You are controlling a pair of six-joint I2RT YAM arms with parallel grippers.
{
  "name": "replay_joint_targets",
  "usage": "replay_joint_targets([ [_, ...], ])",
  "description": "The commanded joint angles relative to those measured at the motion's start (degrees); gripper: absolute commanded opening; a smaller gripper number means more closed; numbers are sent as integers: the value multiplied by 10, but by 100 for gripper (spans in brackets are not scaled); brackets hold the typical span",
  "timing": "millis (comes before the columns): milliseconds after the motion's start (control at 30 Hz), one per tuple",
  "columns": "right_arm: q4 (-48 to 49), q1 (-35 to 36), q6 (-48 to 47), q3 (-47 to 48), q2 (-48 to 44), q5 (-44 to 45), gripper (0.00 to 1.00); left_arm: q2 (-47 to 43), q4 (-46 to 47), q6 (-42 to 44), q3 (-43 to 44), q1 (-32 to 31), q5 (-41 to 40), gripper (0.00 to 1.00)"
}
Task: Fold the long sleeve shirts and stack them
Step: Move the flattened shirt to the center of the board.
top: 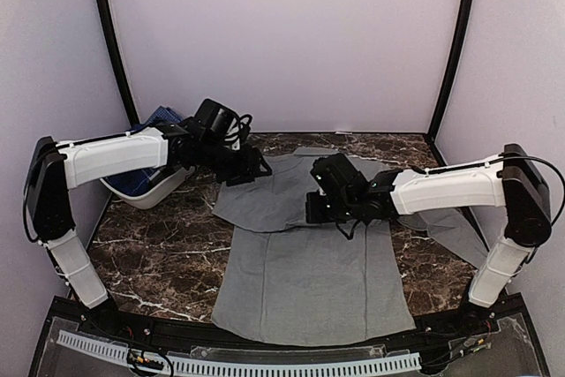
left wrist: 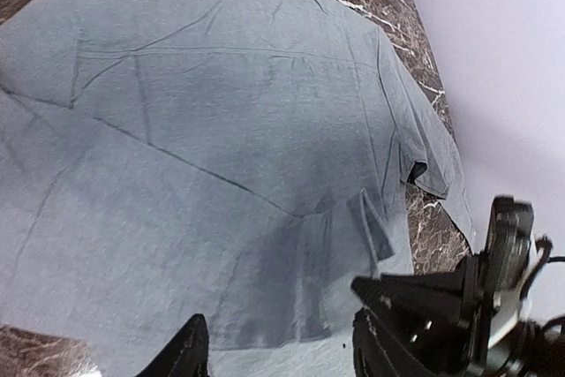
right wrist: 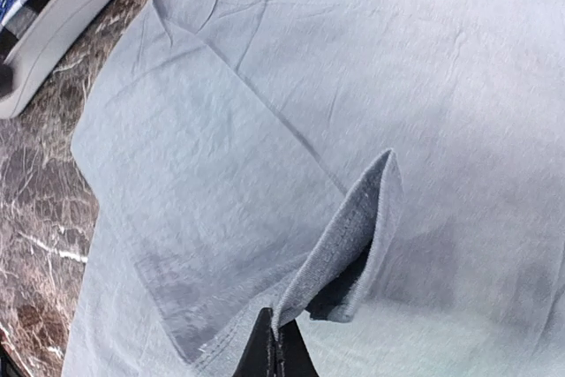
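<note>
right gripper [right wrist: 274, 335] pinching grey shirt [top: 305, 280] fold | left gripper [left wrist: 278, 328] spread above it

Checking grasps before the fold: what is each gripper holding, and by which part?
Right gripper pinches the grey shirt by a raised sleeve edge; left gripper is open, empty.

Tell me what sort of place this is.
Probably a robot test booth, not a home: plain walls and black poles box in a marble-look table, with two arms bolted at its near edge and a grey shirt lying on it.
</note>
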Motion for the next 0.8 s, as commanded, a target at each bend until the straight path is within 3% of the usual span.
replay_joint_targets([
  [0, -3, -48, -36, 24, 6, -28, 0, -82, -29, -2, -110, 8, -18, 53],
  [267, 6, -76, -84, 81, 107, -61, 0, -123, 49, -37, -283, 6, 55, 48],
  [467, 4, -80, -92, 113, 168, -67, 0, -70, 108, -54, -310, -4, 69, 46],
  [767, 2, -98, -78, 156, 214, -76, 0, 12, 86, -39, -288, 24, 27, 43],
])
